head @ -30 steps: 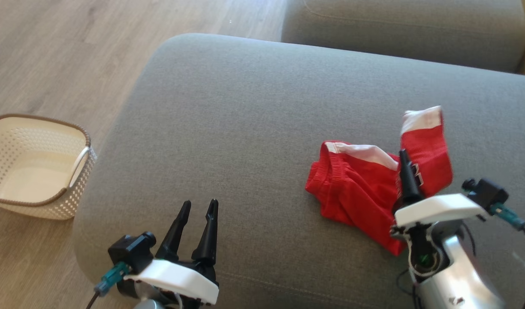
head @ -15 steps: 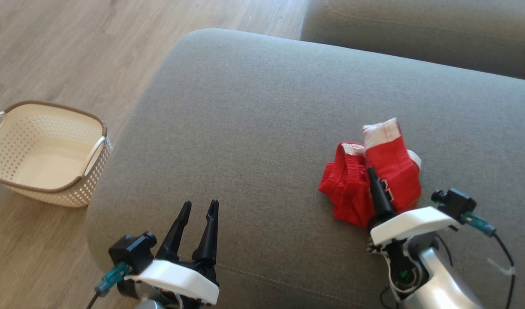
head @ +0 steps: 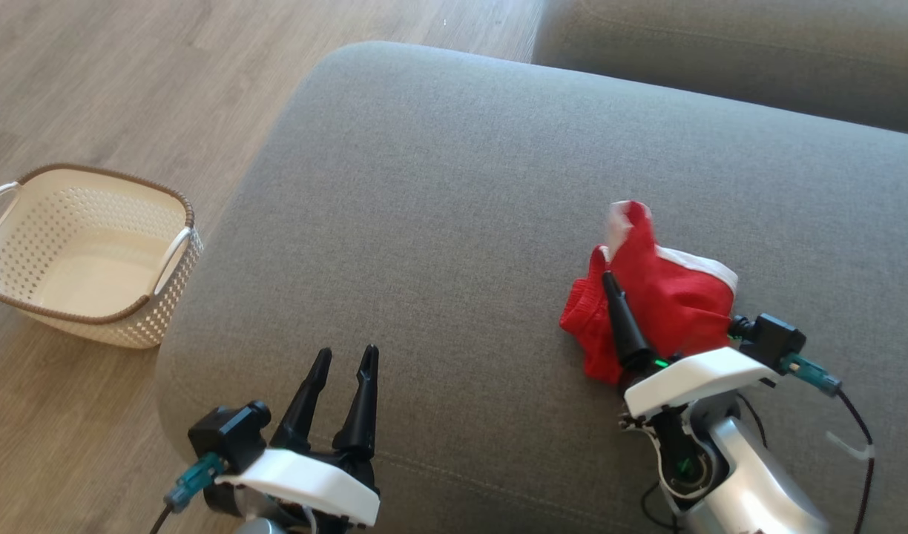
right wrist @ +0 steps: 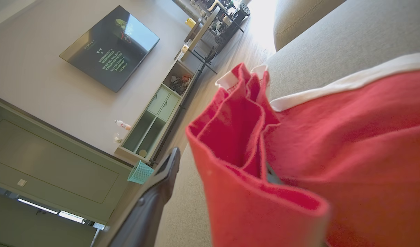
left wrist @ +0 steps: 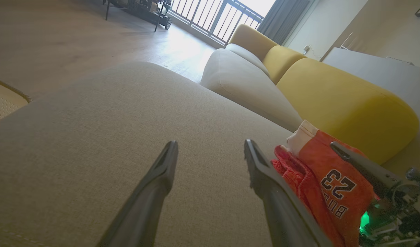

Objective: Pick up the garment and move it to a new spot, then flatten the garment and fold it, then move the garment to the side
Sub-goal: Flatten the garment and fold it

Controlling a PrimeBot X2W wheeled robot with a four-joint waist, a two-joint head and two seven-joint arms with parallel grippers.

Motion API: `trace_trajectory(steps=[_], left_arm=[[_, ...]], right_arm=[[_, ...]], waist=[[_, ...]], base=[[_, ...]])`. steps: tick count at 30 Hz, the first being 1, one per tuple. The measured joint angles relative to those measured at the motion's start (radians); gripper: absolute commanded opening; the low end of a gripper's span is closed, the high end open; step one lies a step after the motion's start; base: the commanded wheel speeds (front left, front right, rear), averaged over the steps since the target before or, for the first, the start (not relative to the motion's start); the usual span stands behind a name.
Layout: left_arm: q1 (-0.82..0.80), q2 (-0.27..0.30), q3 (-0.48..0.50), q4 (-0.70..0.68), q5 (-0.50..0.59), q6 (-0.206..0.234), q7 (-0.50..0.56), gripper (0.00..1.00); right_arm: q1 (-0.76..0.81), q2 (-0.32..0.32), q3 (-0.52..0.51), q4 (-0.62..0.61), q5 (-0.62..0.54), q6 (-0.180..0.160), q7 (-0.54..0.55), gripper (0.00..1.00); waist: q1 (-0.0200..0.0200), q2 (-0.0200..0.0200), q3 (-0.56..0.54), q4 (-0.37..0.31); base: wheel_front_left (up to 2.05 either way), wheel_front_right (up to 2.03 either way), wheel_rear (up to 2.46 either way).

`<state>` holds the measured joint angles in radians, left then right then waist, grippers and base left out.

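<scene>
The garment (head: 669, 304) sits right of centre in the head view, on the grey sofa seat (head: 439, 222). It has just gone slack. A second ago a flap with a white edge stood up tall above the heap, pinched by the right gripper (head: 626, 285). Now that flap has sagged into a short peak and the cloth lies bunched low on the cushion.

The right jaws have let go and stand spread. In the right wrist view one dark finger is off at the lower left, clear of the red folds, while the other is buried under the fabric. The whole head view has also slid a little (that is the camera turning, I'd say, not the furniture).

To me this looks like the release that ends a fold. Finishing the folding and the move to the side are still to do.

As it lies, the garment is a crumpled red lump with a white band along its upper right edge. A gathered, ribbed hem shows at its left. In the lower right of the left wrist view a small dark "23" over some lettering shows on one face.

The left gripper (head: 346, 351) is at the lower left of the head view, jaws spread and empty, well apart from the cloth. A pale perforated basket (head: 76, 320) stands on the wood floor at the far left.
</scene>
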<state>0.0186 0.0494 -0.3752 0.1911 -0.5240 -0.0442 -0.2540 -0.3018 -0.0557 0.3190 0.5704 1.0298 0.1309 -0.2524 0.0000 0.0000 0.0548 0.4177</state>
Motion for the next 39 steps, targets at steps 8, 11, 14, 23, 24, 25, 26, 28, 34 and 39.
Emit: trace_trajectory(steps=[8,11,14,23,24,25,26,28,34,39], left_arm=[[-0.003,0.000,-0.002,0.000,-0.009,0.000,0.000,1.00],[-0.003,0.000,-0.001,0.002,-0.009,0.000,0.000,1.00],[-0.003,0.000,-0.002,0.004,-0.009,0.000,0.000,1.00],[-0.001,0.000,0.007,0.003,-0.005,0.000,0.000,1.00],[-0.001,0.000,0.010,0.003,-0.005,0.000,0.000,1.00],[0.000,0.000,0.015,0.002,-0.005,0.000,0.000,1.00],[0.000,0.000,0.021,0.001,-0.005,0.000,0.000,1.00],[0.001,0.000,0.034,-0.005,-0.003,0.000,0.000,1.00],[0.002,0.000,0.048,-0.021,0.012,0.000,0.000,1.00],[0.002,0.000,0.061,-0.030,0.013,0.000,0.000,1.00]], right_arm=[[-0.006,-0.001,0.099,0.026,-0.008,0.000,0.000,1.00],[-0.023,-0.001,0.153,0.103,-0.010,0.000,0.012,1.00],[-0.036,-0.001,0.178,0.155,-0.004,0.000,0.012,1.00],[-0.078,-0.007,0.163,0.115,-0.033,0.000,0.004,1.00],[-0.076,-0.013,0.137,0.095,-0.044,0.000,0.004,1.00],[-0.075,-0.021,0.110,0.075,-0.058,0.000,0.004,1.00],[-0.073,-0.035,0.085,0.054,-0.090,0.000,0.004,1.00],[-0.062,-0.072,0.039,0.018,-0.200,0.000,0.004,1.00],[0.072,-0.107,-0.140,-0.072,-0.564,0.000,0.000,1.00],[0.164,-0.074,-0.259,-0.192,-0.815,0.000,0.000,1.00]], waist=[[0.0000,0.0000,0.015,0.007],[0.0000,0.0000,0.014,0.007],[0.0000,0.0000,0.013,0.006],[0.0000,0.0000,-0.011,-0.048],[0.0000,0.0000,-0.015,-0.057],[0.0000,0.0000,-0.020,-0.066],[0.0000,0.0000,-0.024,-0.077],[0.0000,0.0000,-0.033,-0.099],[0.0000,0.0000,-0.058,-0.171],[0.0000,0.0000,-0.070,-0.225]], base=[[0.00,0.00,0.00],[0.00,0.00,0.00],[0.00,0.00,0.00],[0.00,0.00,0.00],[0.00,0.00,0.00],[0.00,0.00,0.00],[0.00,0.00,0.00],[0.00,0.00,0.00],[0.00,0.00,0.00],[0.00,0.00,0.00]])
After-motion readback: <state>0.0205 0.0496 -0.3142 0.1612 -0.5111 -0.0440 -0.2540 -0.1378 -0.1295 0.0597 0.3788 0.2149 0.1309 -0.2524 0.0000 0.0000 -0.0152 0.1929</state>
